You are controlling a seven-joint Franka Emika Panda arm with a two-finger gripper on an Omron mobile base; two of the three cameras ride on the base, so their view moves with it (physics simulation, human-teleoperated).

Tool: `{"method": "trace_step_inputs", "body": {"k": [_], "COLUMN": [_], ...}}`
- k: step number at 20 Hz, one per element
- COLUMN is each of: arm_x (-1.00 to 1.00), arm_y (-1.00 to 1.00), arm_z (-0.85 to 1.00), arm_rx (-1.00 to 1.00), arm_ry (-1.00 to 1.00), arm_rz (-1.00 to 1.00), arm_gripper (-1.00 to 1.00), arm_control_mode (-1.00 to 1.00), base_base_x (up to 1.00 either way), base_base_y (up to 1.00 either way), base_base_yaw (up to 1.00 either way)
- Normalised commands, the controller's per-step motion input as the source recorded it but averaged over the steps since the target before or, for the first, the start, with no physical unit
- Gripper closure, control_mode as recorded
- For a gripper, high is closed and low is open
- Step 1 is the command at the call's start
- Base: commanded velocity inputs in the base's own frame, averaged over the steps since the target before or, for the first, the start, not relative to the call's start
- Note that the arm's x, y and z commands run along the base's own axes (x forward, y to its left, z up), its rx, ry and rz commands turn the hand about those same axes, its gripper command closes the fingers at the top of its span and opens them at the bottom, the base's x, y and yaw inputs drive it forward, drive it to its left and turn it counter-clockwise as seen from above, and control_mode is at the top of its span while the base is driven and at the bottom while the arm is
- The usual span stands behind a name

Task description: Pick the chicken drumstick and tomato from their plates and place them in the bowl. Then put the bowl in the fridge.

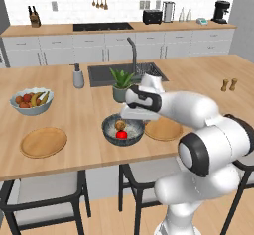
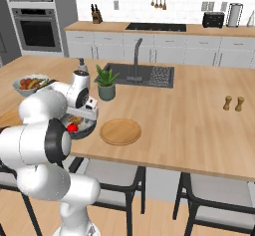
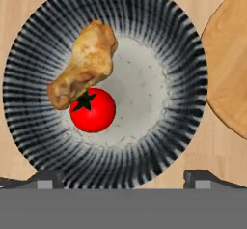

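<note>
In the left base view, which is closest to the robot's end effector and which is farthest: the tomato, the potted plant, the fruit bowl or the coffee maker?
1. Tomato, in the bowl right under the end effector.
2. Potted plant, just behind, by the sink.
3. Fruit bowl, far left on the island.
4. Coffee maker, on the back counter, right.

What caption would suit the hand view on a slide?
Open gripper above the bowl, with the chicken drumstick and tomato touching inside.
</note>
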Motion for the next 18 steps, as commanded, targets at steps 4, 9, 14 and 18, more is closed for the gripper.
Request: {"method": "trace_step_inputs", "body": {"k": [4,9,14,18], "arm_x": [-0.29,0.01,0.54,0.28], "arm_y": [-0.53,-0.37,-0.03,0.02], "arm_z": [0.00,-0.01,-0.01,-0.31], "arm_rx": [0.00,0.00,0.00,0.00], "arm_ry": [0.15,0.07,0.05,0.02], "arm_rz": [-0.07,-0.07,-0.10,-0.15], "arm_gripper": [-1.00,-1.00,-1.00,-1.00], "arm_control_mode": [-1.00,-1.00,-1.00,-1.00], "base_base_x": [0.00,0.00,0.00,0.00], "base_base_y": [0.00,0.00,0.00,0.00], "base_base_yaw": [0.00,0.00,0.00,0.00]}}
